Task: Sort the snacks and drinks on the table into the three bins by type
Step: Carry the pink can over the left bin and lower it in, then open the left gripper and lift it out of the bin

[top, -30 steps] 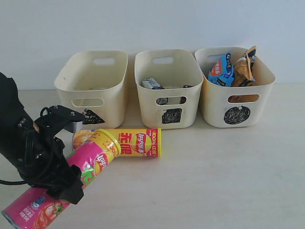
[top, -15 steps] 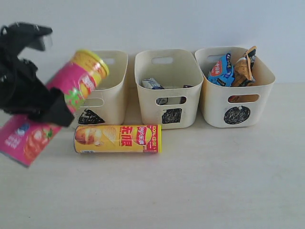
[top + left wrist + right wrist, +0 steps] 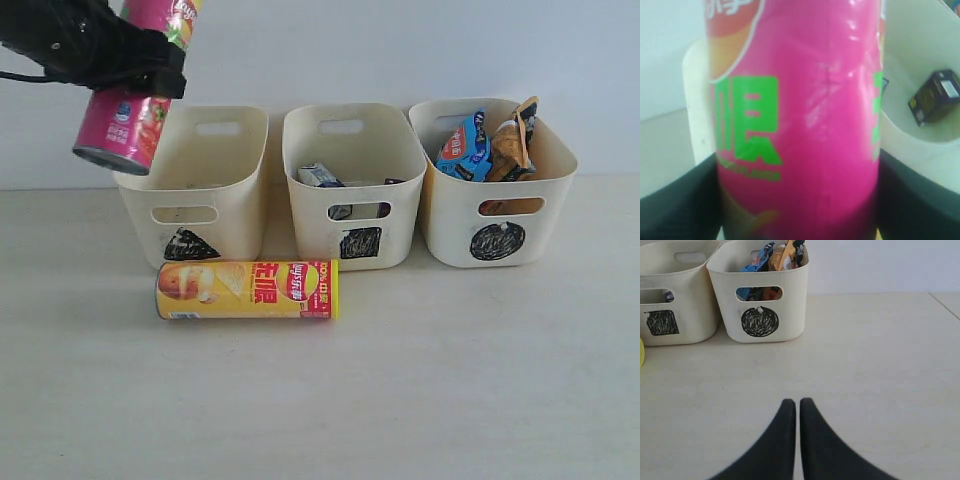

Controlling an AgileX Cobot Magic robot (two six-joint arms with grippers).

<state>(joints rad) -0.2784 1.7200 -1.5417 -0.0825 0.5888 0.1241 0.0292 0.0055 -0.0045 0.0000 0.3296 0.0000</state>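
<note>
Glossy pink chip tube (image 3: 805, 125), matt cream plastic bins (image 3: 243, 195), faintly wood-grained table (image 3: 450, 380)

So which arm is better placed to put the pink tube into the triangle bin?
Left. The left gripper holds the pink chip tube just above the triangle bin rim; the right gripper is shut, empty, well in front of the bins.

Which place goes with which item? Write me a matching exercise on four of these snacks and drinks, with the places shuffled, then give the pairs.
Things:
1. pink chip tube
2. yellow Lay's tube
3. blue chip bag
4. blue-and-white carton

Places:
A. inside the square bin
B. held in the air
C. inside the circle bin
D. lying on the table in front of the triangle bin

Pairs: 1-B, 2-D, 3-C, 4-A
</note>
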